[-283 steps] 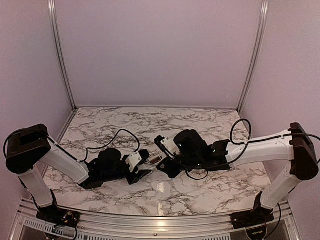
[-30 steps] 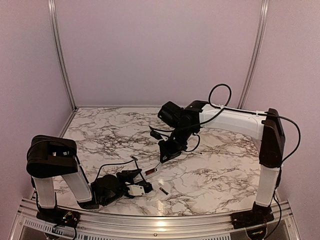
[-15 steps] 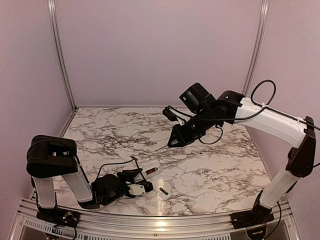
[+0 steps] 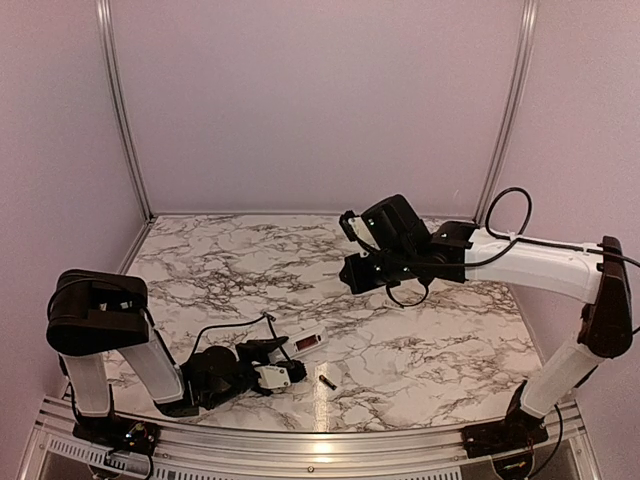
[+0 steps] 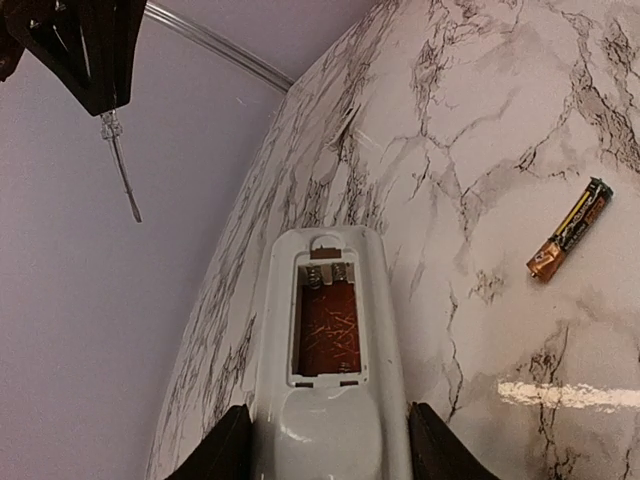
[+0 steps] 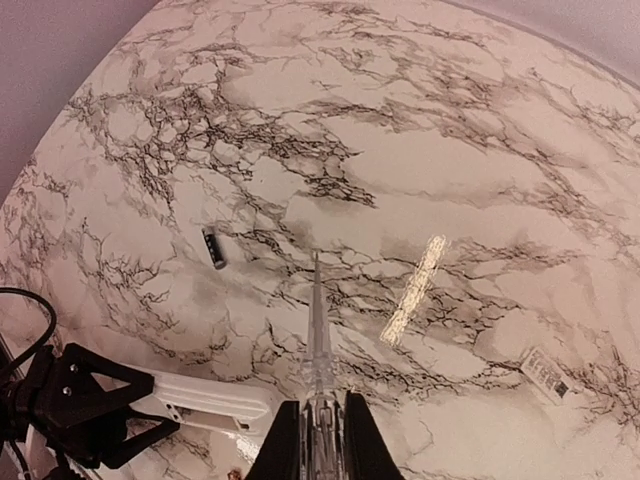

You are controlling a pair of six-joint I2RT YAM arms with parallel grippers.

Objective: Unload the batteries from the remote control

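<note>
Top view first. My left gripper [image 4: 285, 360] is down low at the near-left of the marble-look table [image 4: 200, 260], clamped on the end of the remote control [image 4: 308, 343]. The remote is a slim white bar lying flat, with its reddish recess facing up. One battery [image 4: 326, 381] lies loose on the tabletop just right of it, near the front edge: a tiny dark stick, not touching the remote. My right gripper [image 4: 352, 272] is up in the air over the middle of the table, well away from both.

Left wrist cam: the remote control [image 5: 325, 370] is squeezed from both sides between the black fingers [image 5: 225, 445]. The jaws are only as wide as the body. The shell is glossy white plastic with rounded corners. The open bay is a rusty-brown rectangle with two little coil springs [image 5: 325, 272] at the far end. The battery [image 5: 570, 230] sits off to the right on the table [image 5: 480, 120], black and copper with a lighter tip. The right gripper [image 5: 85, 50] hangs top-left.

Right wrist cam: the right gripper [image 6: 318, 435] is pinched nearly closed on a small screwdriver with a clear handle, its thin metal shaft pointing down at the table [image 6: 450, 120]. The battery [image 6: 213, 248] is a dark speck left of the tip. A small white battery cover is at the lower right. I can't make out the remote here.
</note>
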